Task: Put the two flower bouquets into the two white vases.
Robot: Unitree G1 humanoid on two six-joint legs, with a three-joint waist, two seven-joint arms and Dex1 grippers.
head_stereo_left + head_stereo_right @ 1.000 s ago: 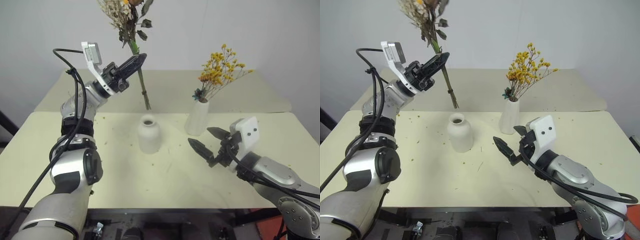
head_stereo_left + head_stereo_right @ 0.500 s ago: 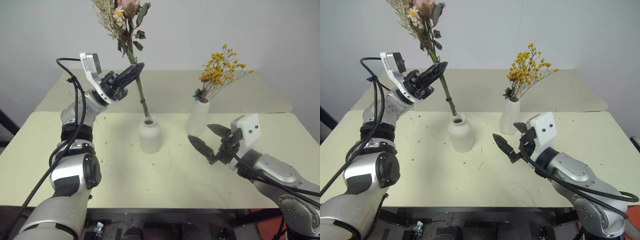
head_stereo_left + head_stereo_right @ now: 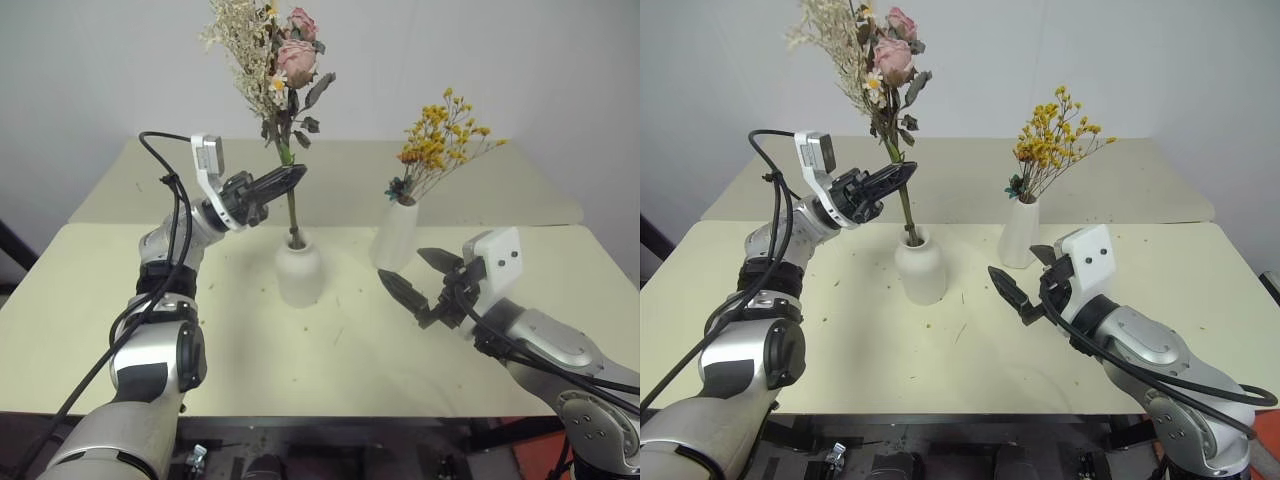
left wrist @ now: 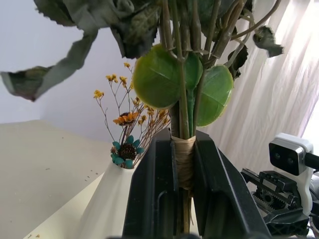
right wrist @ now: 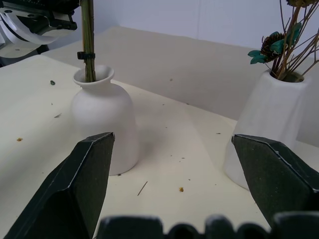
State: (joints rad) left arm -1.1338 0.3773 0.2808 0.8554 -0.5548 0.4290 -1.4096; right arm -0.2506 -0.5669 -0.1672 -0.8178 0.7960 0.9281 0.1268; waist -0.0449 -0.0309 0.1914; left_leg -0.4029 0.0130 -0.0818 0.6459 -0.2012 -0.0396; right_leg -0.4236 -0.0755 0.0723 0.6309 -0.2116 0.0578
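Your left tool (image 3: 292, 178) grips the rose bouquet (image 3: 278, 60), stems in the squat vase (image 3: 299, 270) at frame centre.
Your right tool (image 3: 418, 280) gapes at lower right; yellow spray (image 3: 440, 135) fills the slim vase (image 3: 396, 236) on the tabletop (image 3: 250, 350).

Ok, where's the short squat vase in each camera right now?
Left eye view: short squat vase, centre of table, rose bouquet stems in its neck.
Right eye view: left of centre.
Left wrist view: hidden behind the left hand.
Right wrist view: at left, partly behind the right hand's left finger.
Shared landmark: tall vase of yellow flowers.
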